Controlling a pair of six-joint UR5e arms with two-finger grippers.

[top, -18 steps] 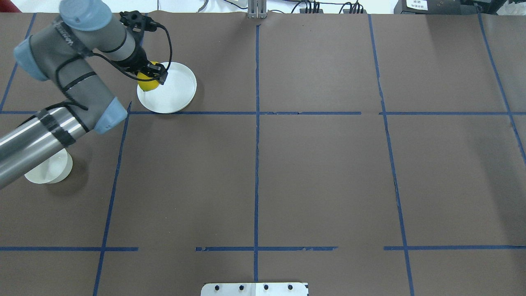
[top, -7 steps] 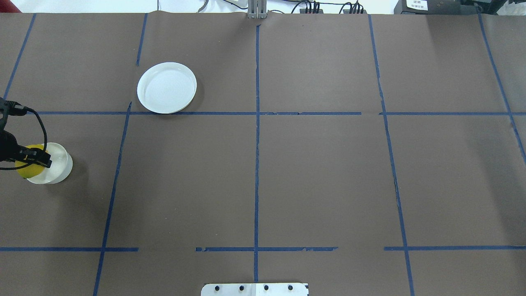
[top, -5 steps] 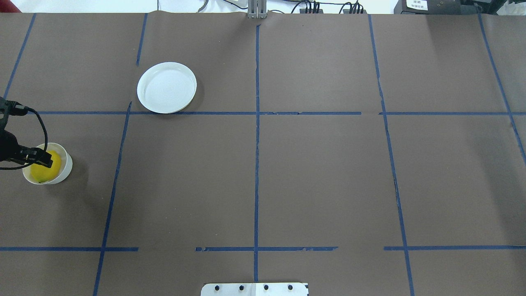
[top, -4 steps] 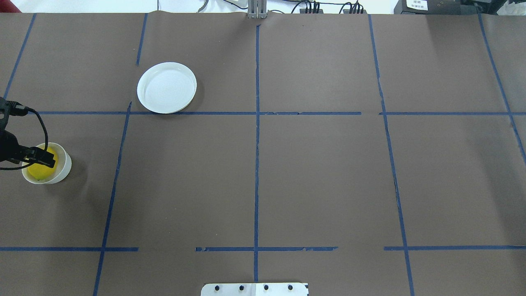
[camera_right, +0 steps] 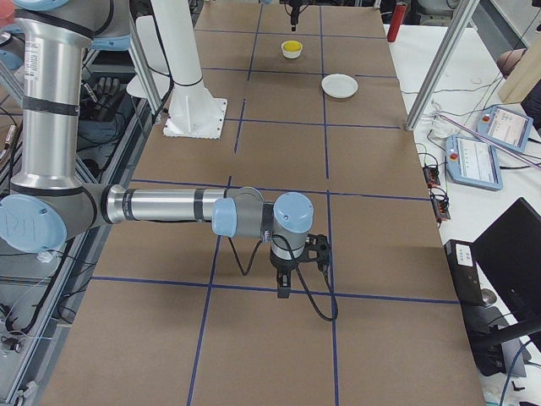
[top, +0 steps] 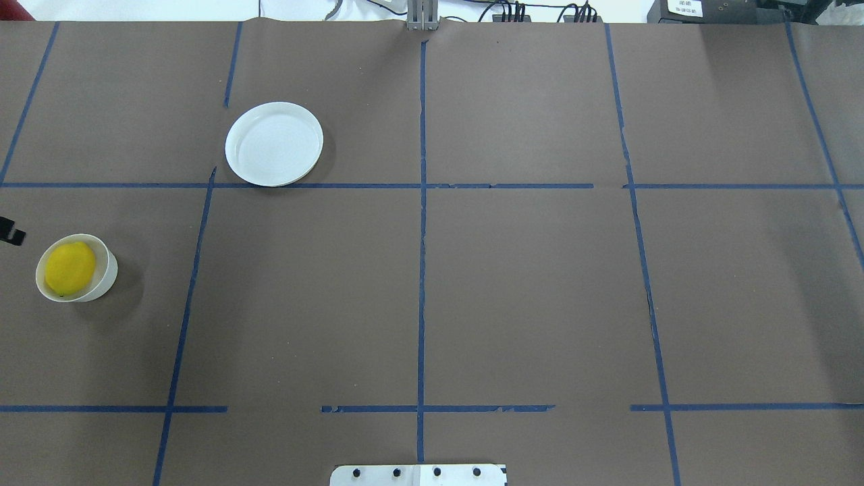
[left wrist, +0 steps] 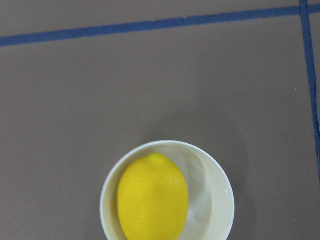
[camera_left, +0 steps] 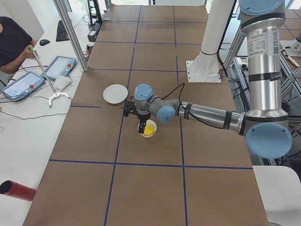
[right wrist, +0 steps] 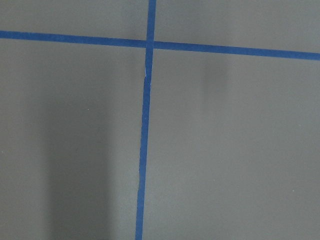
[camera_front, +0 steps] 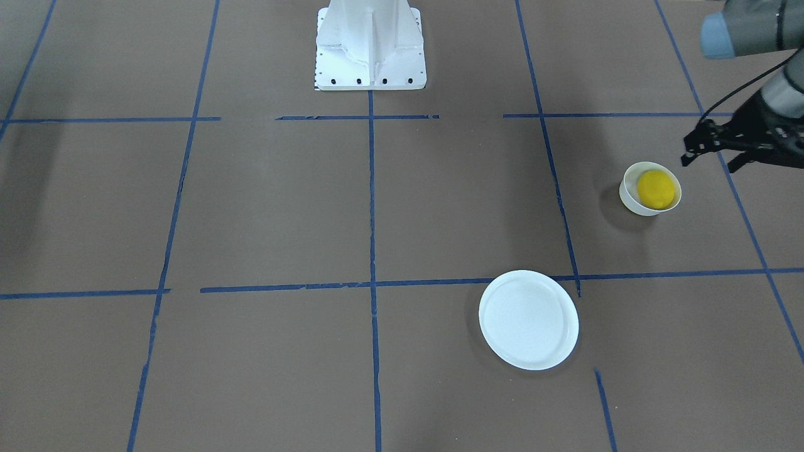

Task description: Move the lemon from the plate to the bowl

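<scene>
The lemon (top: 69, 268) lies inside the small white bowl (top: 108, 270) at the table's left edge, free of any gripper. It fills most of the bowl (left wrist: 220, 190) in the left wrist view, where the lemon (left wrist: 152, 197) sits low in the frame. The white plate (top: 273, 143) is bare, farther out on the table. My left gripper (camera_front: 708, 160) is open and empty, hovering just beside and above the bowl (camera_front: 628, 194) with the lemon (camera_front: 656, 188). My right gripper (camera_right: 283, 292) hangs over bare table far from both dishes; I cannot tell whether it is open or shut.
The robot's white base (camera_front: 369, 44) stands at the table's near middle edge. Blue tape lines cross the brown table cover. Tablets and an operator (camera_left: 11, 42) are on a side table beyond the far edge.
My left gripper carried the lemon from the plate to the bowl, let it go there, then drew back off the bowl toward the overhead view's left edge.
</scene>
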